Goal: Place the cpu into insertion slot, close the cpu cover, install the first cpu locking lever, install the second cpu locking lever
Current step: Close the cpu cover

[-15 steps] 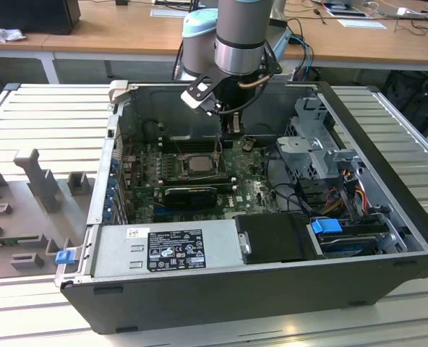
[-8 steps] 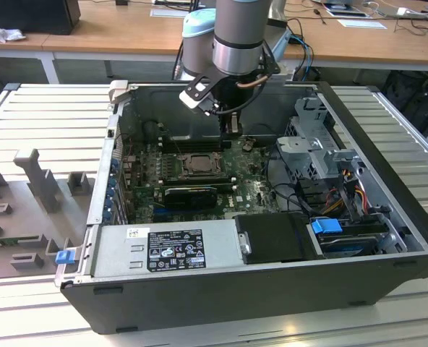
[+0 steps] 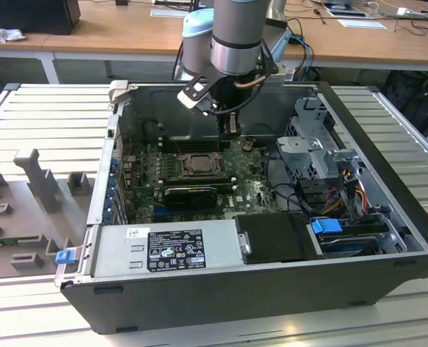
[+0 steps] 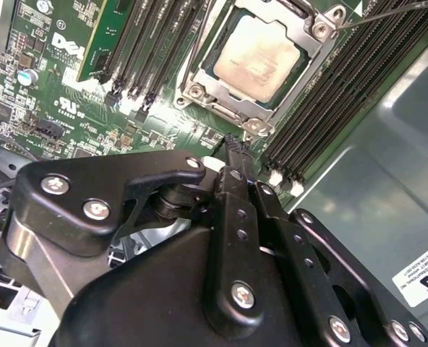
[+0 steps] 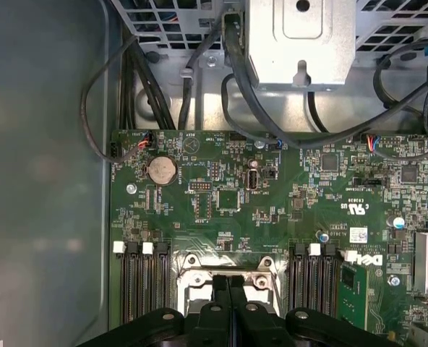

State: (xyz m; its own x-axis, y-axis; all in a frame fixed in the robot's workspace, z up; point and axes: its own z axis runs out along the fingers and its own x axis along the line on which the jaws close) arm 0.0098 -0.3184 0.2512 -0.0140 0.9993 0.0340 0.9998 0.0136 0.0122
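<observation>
- In the exterior view I see the black two-finger gripper point(image 3: 230, 129) hanging inside the open black computer case point(image 3: 236, 300). It is above the green motherboard point(image 3: 250, 191), just beyond the square dark-framed insertion slot point(image 3: 199, 165).
- In the second wrist view the small pale silver-beige square cpu point(image 4: 261, 58) lies flat in that slot. The thin silvery-grey cpu cover point(image 4: 230, 105) lies around it, its window over the chip. The gripper's tip is near the socket's corner, apart from it. A thin metal rod point(image 4: 387, 12) runs past the socket's far corner.
- In the first wrist view the jaws are clenched together, grasping nothing, with the socket's silvery frame just past the fingertips point(image 5: 221, 285).
</observation>
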